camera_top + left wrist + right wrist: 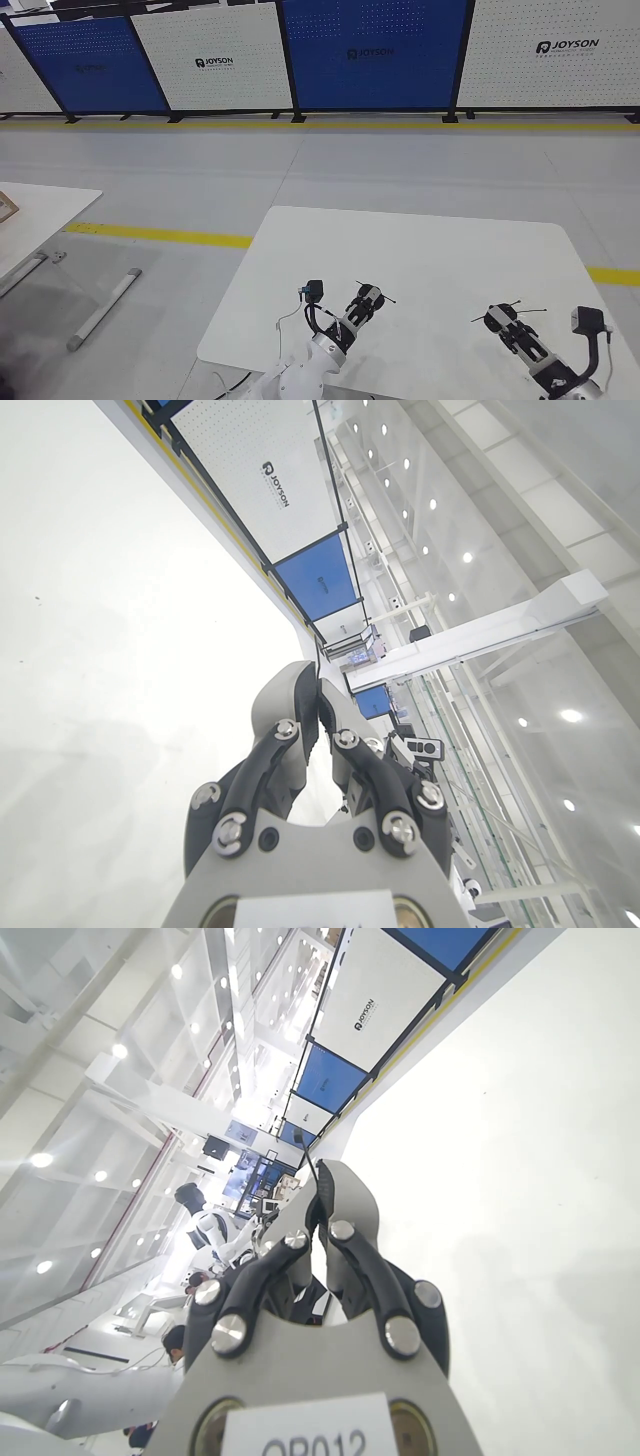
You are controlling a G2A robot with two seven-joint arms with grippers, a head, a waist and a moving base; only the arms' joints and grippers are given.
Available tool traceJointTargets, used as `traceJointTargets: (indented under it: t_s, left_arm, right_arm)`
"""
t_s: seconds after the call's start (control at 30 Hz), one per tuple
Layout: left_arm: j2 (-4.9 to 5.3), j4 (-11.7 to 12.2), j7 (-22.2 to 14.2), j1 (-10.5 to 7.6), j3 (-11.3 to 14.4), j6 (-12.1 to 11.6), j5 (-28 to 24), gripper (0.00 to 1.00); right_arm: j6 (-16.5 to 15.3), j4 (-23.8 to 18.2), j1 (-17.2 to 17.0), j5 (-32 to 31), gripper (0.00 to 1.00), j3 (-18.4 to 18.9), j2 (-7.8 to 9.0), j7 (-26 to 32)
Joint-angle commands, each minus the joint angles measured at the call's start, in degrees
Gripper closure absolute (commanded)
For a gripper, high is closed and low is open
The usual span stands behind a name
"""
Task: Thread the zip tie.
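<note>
Zip ties number two, thin and black. One is clamped in the left hand, the other is pinched in the right hand, and they sit well apart over one white counter. Beyond are grey floor, a yellow line and blue and white pegboard panels.

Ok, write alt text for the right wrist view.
The right gripper is shut on a thin black zip tie, whose blocky head pokes out past its tips. It hangs over a white table, with a bright hall behind.
</note>
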Motion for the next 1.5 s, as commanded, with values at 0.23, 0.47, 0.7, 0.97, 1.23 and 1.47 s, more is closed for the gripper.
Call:
traceJointTargets:
  t_s: [0.23,0.47,0.7,0.97,1.23,1.47]
  left_arm:
    - [-0.37,-0.2,3.4,-0.51,1.2,0.5,3.3,1.0]
    - [-1.06,-0.5,6.8,-1.39,3.0,1.2,5.4,1.0]
    - [-1.08,-0.5,6.5,-1.52,3.1,1.3,5.6,1.0]
    - [-1.82,0.7,7.9,-2.93,5.6,3.5,9.5,1.0]
    - [-1.82,0.7,7.9,-2.93,5.6,3.5,9.5,1.0]
    - [-1.82,0.7,7.9,-2.93,5.6,3.5,9.5,1.0]
  right_arm:
    - [0.0,0.0,0.0,0.0,1.0,0.0,0.0,0.0]
    - [0.0,0.0,0.0,0.0,1.0,0.0,0.0,0.0]
    - [0.0,0.0,0.0,0.0,1.0,0.0,0.0,0.0]
    - [0.0,0.0,0.0,0.0,1.0,0.0,0.0,0.0]
    - [-0.7,-0.7,-0.4,-1.6,1.0,-1.6,-0.55,-2.7]
    - [-2.5,-0.2,1.8,-6.3,1.0,-9.2,-2.29,-11.9]
